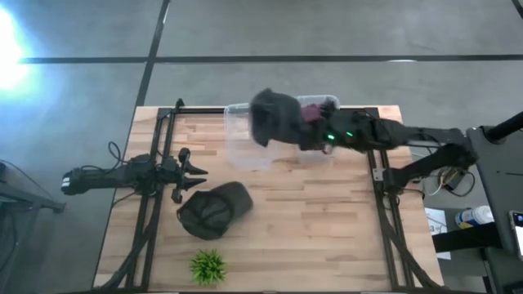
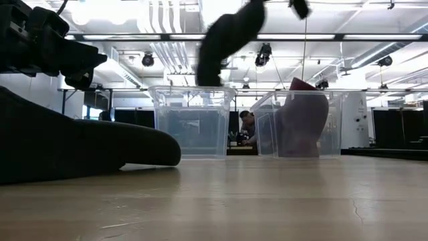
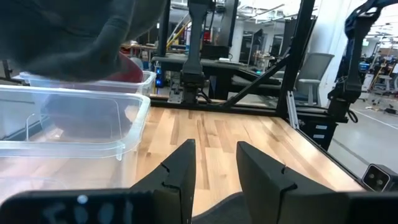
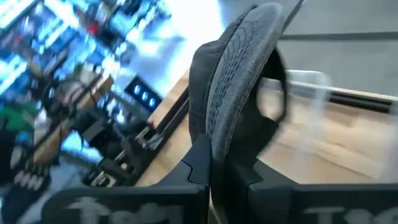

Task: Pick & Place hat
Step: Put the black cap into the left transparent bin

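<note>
Two caps logged: my right tool (image 4: 211, 171) pinches a dark grey cap (image 1: 274, 117) above the left clear bin (image 1: 245, 151); second cap (image 1: 214, 209) on tabletop (image 1: 319, 220) beside my spread left tool (image 1: 194, 174).

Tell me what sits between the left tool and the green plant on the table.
In the high view, the dark cap lying on the table sits between the left tool and the green plant. The plant stands apart from the cap, nearer the table's edge.
</note>
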Controlling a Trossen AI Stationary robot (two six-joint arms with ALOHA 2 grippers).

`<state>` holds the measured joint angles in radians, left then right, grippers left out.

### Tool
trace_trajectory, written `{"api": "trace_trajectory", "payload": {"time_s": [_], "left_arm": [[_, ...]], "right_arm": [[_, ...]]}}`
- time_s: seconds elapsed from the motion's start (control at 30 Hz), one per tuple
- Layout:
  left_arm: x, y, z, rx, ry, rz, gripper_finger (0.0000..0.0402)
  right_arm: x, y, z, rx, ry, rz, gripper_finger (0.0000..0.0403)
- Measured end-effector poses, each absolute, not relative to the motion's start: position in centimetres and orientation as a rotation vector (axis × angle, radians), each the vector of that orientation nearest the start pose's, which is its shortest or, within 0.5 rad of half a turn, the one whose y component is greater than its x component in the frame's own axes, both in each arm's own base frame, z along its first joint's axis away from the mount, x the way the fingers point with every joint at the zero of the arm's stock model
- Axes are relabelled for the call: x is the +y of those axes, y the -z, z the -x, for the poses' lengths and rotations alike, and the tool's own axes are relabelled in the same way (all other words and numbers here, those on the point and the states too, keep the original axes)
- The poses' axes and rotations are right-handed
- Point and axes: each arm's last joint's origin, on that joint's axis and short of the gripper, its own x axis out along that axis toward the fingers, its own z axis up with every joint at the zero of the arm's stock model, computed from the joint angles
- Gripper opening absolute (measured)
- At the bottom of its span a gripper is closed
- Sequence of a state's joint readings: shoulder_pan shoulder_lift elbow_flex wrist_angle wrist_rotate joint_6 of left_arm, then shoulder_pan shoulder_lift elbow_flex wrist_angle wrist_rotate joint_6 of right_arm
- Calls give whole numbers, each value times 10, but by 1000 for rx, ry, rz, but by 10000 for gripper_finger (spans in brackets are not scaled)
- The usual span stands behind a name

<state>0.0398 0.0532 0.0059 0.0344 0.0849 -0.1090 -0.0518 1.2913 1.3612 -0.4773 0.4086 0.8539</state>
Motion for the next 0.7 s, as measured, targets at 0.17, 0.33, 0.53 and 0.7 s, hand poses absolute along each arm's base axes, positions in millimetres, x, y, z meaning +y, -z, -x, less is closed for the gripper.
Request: {"api": "trace_trajectory", "payload": {"time_s": [0.17, 0.33, 0.53, 0.7], "left_arm": [[2, -165, -101, 16, 36, 113, 110], [2, -165, -100, 17, 38, 263, 110], [2, -167, -100, 17, 39, 604, 110], [2, -167, -100, 16, 40, 896, 110]], "right_arm": [[-56, -399, -313, 345, 635, -712, 12], [-81, -371, -346, 568, 730, -689, 13], [-107, -349, -392, 649, 642, -682, 13], [-114, -349, -410, 685, 602, -614, 51]]}}
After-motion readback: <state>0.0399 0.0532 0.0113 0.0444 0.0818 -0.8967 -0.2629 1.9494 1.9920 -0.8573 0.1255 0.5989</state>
